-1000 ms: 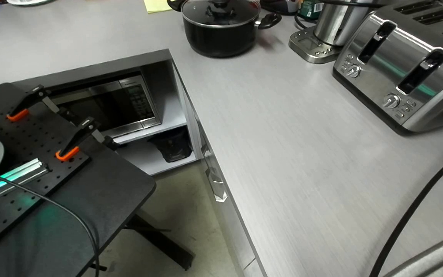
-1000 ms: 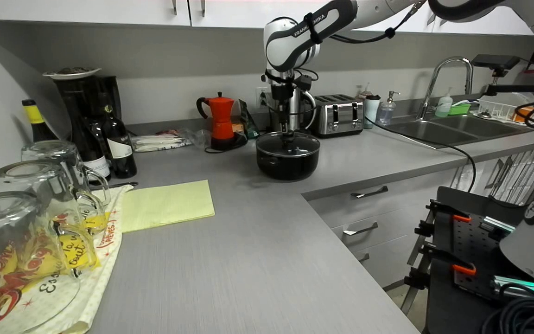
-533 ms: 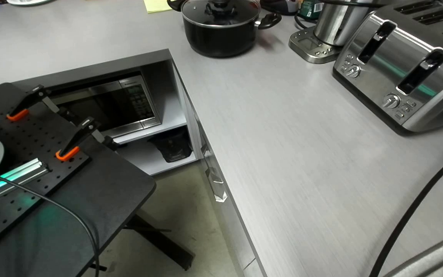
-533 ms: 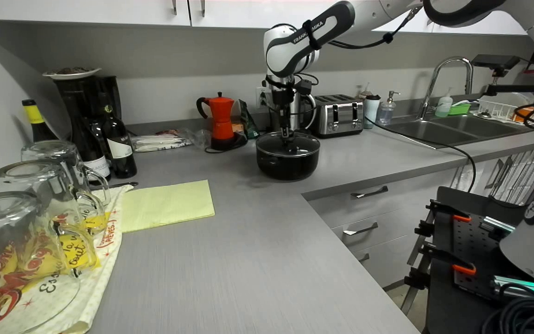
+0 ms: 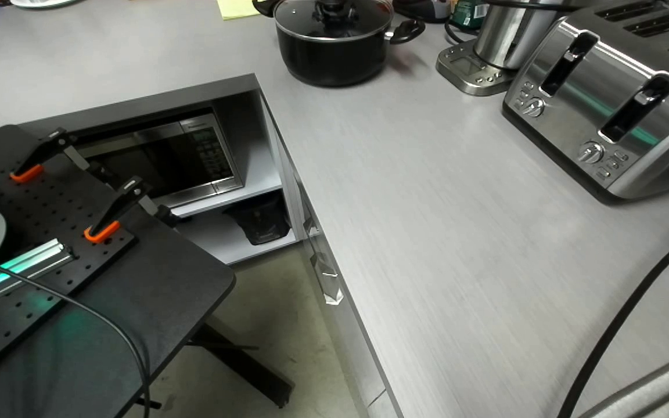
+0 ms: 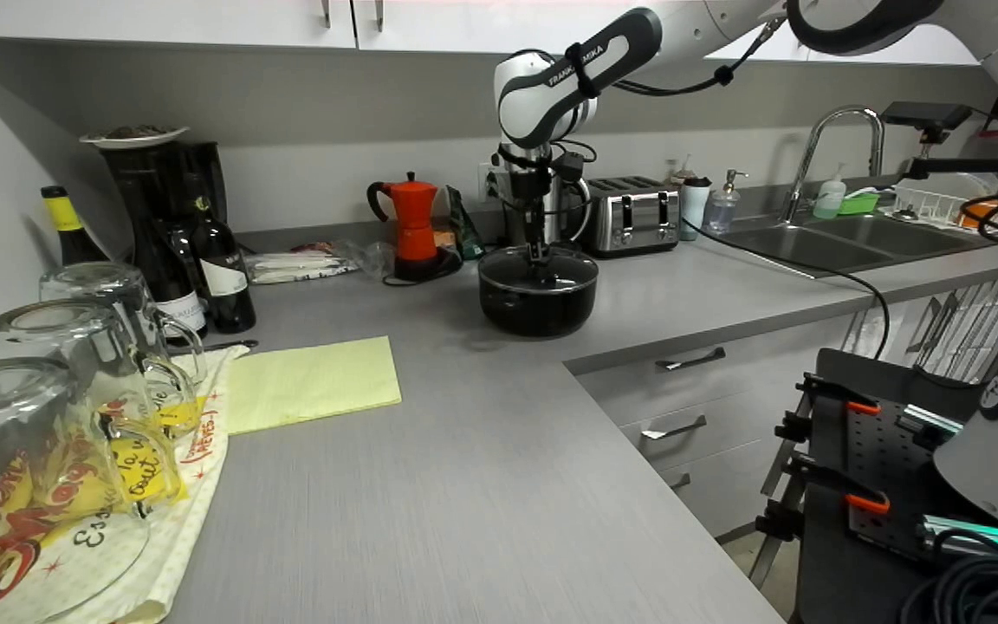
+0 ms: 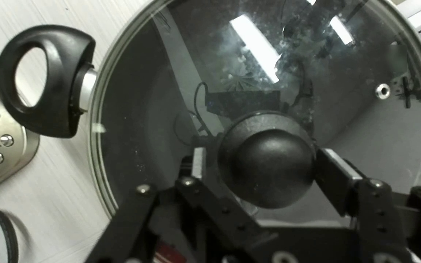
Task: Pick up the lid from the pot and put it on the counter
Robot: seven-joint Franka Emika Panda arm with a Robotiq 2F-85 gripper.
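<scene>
Smooth light grey L-shaped counter [image 6: 464, 494], squat black pot [image 6: 537, 312] standing near its inner corner, silver toaster [image 6: 635, 221] and red coffee maker [image 6: 416, 227] set toward the back, pale yellow sheet [image 6: 313, 384] lying flat just beside a patterned cloth [image 6: 168, 542], dark wine bottles [image 6: 223, 273] standing upright beyond the cloth

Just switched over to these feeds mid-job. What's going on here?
The robot's gripper is down at the glass lid, open, with its fingers on either side of the dark knob. In the wrist view a gap shows between the knob and one finger; whether the other finger touches it, I can't tell. The lid sits on the black pot, which stands on the grey counter. The lid is not yet gripped or lifted.
</scene>
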